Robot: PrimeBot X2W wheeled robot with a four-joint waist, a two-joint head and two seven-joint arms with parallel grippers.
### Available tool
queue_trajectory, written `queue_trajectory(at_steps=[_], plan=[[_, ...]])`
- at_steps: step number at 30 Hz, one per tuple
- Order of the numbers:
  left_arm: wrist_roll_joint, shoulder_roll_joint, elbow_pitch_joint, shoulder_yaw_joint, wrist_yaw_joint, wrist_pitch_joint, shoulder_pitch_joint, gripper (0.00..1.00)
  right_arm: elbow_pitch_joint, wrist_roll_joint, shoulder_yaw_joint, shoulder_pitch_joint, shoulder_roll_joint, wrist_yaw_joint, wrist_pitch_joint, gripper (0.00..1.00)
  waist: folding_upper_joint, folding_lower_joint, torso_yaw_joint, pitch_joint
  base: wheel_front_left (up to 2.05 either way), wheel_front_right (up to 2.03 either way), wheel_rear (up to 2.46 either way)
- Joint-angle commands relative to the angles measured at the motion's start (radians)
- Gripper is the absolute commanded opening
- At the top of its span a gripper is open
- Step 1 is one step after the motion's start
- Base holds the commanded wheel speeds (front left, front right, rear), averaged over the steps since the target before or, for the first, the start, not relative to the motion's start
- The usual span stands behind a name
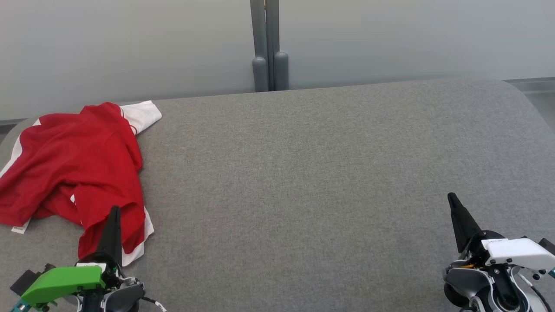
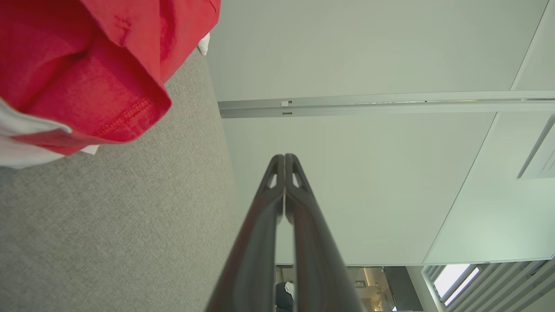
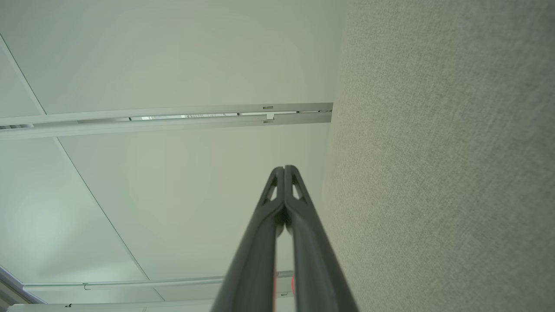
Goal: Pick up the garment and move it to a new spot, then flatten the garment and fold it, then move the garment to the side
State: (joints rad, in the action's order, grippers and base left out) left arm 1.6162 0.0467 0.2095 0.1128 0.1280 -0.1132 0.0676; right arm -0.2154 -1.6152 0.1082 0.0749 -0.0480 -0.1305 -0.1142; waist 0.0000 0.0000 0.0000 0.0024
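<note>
A red garment (image 1: 73, 169) with white trim lies crumpled at the far left of the grey fabric table (image 1: 303, 173). Its red hem (image 2: 86, 73) fills the upper left of the left wrist view. My left gripper (image 1: 114, 211) stands at the lower left, shut, its tip in front of the garment's near edge, nothing between the fingers (image 2: 285, 157). My right gripper (image 1: 451, 197) stands at the lower right over bare table, shut and holding nothing; its joined tips (image 3: 284, 168) point past the table edge.
A grey post (image 1: 269, 43) stands behind the table's far edge against a pale wall. The table (image 3: 433, 173) stretches wide between the two grippers, with rounded corners at the back right.
</note>
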Motion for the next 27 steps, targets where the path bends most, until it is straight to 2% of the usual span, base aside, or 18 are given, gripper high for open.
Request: queue_trajectory(at_steps=[1,27], plan=[[0.001,0.007,-0.003,0.002,0.006,-0.003,0.011,0.00,0.003,-0.003,-0.001,0.007,-0.005,0.000,-0.002,0.00,0.0000,0.0000,0.000,0.000,0.00,0.00,0.00],[0.001,0.007,-0.003,0.002,0.006,-0.003,0.011,0.00,0.003,-0.003,-0.001,0.007,-0.004,0.000,-0.002,0.00,0.0000,0.0000,0.000,0.000,0.00,0.00,0.00]])
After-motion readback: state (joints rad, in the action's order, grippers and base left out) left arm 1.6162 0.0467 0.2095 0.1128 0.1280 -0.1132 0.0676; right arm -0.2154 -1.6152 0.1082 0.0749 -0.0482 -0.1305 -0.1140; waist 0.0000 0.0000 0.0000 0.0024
